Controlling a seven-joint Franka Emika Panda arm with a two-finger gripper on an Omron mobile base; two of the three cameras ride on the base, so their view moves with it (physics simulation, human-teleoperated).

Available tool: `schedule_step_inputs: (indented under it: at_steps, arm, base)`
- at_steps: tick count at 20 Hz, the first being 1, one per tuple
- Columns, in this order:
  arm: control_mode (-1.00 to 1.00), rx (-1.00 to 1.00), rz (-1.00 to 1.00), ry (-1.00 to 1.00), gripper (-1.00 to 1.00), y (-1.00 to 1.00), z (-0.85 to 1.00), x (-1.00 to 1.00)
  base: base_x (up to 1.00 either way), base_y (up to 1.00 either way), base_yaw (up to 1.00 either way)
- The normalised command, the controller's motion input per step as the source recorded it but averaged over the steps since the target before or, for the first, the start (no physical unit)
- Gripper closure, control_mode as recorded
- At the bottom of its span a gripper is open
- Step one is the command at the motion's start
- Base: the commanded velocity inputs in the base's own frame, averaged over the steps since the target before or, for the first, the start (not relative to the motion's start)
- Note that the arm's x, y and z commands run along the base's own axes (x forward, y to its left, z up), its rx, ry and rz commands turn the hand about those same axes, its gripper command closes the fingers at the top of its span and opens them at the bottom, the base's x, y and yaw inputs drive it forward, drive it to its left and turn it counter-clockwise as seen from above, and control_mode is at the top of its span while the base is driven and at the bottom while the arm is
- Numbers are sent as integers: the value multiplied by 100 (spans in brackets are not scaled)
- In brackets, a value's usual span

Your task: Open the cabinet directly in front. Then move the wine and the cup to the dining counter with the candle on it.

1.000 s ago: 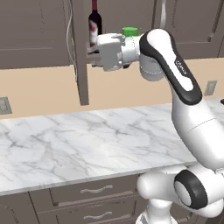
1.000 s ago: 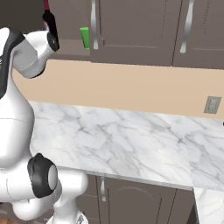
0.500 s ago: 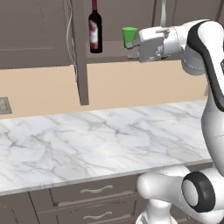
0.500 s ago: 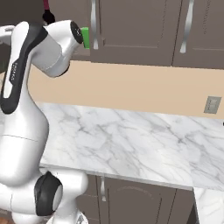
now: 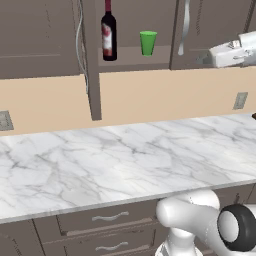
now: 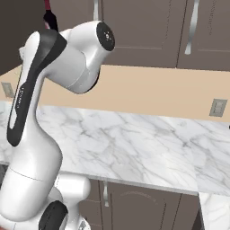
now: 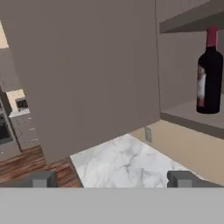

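Observation:
The cabinet (image 5: pixel 130 59) stands open, its left door (image 5: pixel 90 75) swung out edge-on. On its shelf the dark wine (image 5: pixel 108 32) stands upright, with the green cup (image 5: pixel 148 43) to its right. My gripper (image 5: pixel 214 54) hovers to the right of the shelf at cup height, in front of the closed right-hand door, apart from both. In the hand view the gripper (image 7: pixel 113 179) is open with nothing between its fingertips (image 7: pixel 41 178); the open door (image 7: pixel 87 78) spreads across the left and the wine (image 7: pixel 210 74) stands at the right. The dining counter and candle are out of view.
A long marble worktop (image 5: pixel 115 155) with a beige backsplash (image 5: pixel 150 95) runs below the cabinet, over drawers (image 5: pixel 107 217) with short silver handles. Wall outlets (image 5: pixel 240 100) sit on the backsplash. More closed wall cabinets (image 6: pixel 148 31) continue right. My arm (image 6: pixel 49 90) crosses the left of the right base view.
My arm has swung right along the cabinet, from in front of the wine and cup to in front of the right door. The gripper stayed open; bottle and cup have not moved.

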Motion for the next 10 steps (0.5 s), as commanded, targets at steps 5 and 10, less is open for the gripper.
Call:
schedule_step_inputs:
  at_steps: [5, 10]
  arm:
    - [-100, -6, -45, -45, -100, -76, 0, -4]
    - [-100, -3, -49, -30, -100, -7, 0, 13]
  base:
    - [0, 0, 0]
    - [0, 0, 0]
